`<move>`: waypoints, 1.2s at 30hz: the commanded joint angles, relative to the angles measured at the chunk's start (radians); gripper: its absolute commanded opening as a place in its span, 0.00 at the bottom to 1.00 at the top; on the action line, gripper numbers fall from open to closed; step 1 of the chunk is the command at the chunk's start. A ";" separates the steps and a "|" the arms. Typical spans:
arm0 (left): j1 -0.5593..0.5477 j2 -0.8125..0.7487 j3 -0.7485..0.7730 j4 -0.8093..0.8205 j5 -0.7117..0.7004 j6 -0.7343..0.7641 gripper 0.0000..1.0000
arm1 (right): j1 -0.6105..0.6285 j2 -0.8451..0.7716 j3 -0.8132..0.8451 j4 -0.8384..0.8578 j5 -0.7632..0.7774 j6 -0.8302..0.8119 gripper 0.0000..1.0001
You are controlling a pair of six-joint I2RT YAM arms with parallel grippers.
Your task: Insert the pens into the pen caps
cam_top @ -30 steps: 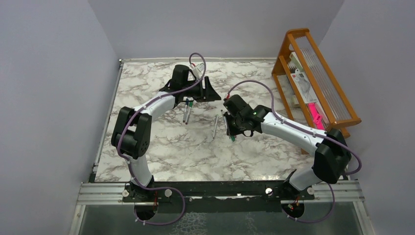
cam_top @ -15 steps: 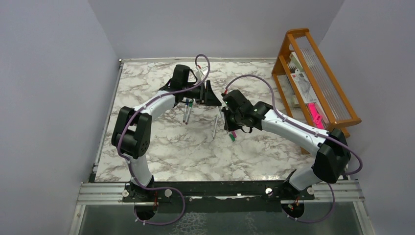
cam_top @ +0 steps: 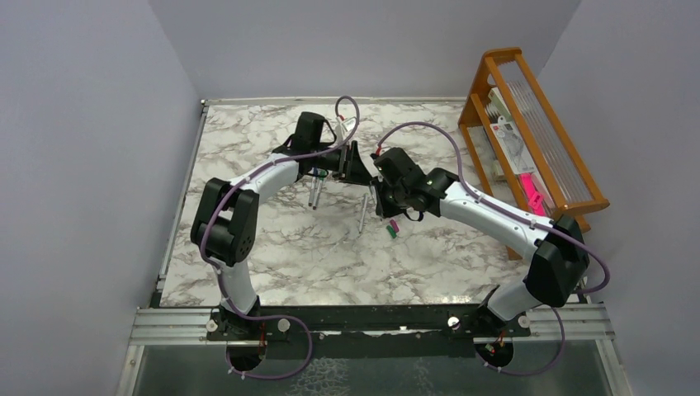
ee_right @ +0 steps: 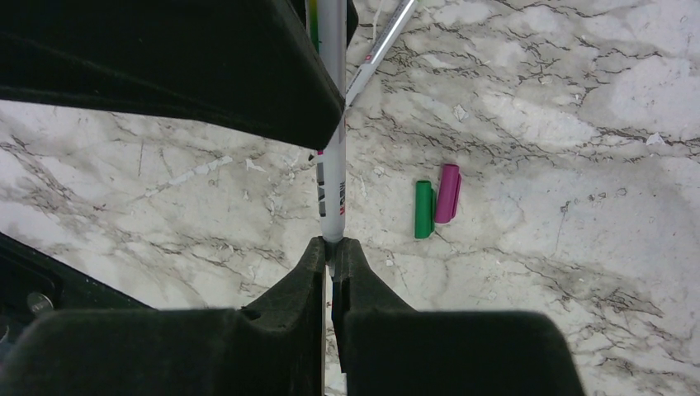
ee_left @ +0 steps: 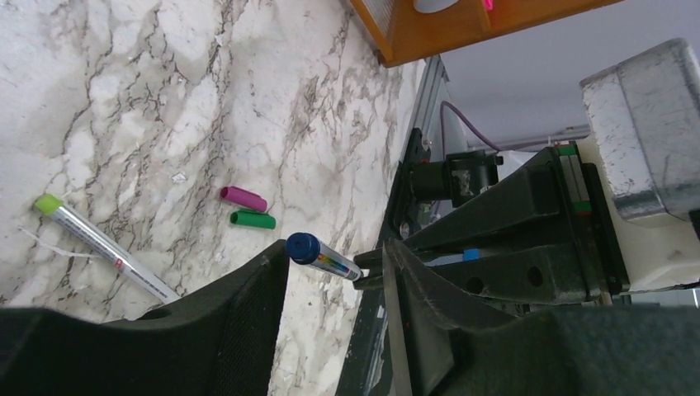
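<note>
Right gripper [ee_right: 330,252], jaws clenched on a pen [ee_right: 333,165], offers its blue end to the left gripper [ee_left: 334,272], whose jaws stand released around it, likely for a re-grip. Magenta cap [ee_right: 448,192] and green cap [ee_right: 423,209] wait side by side on the counter [ee_right: 578,124].

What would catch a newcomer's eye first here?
Over the middle of the marble table, the right gripper is shut on a silver pen whose blue end pokes into the open left gripper. Close by, a magenta cap and a green cap lie side by side on the table.
</note>
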 commanded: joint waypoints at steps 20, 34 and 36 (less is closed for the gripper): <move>-0.028 0.042 0.016 0.038 0.116 -0.027 0.00 | 0.003 -0.011 0.016 0.027 0.023 0.009 0.01; -0.027 0.036 -0.067 0.426 -0.055 -0.396 0.00 | 0.003 -0.117 0.002 0.030 0.150 0.145 0.53; -0.028 0.031 -0.060 0.437 -0.082 -0.426 0.00 | 0.002 -0.162 -0.016 0.057 0.174 0.191 0.58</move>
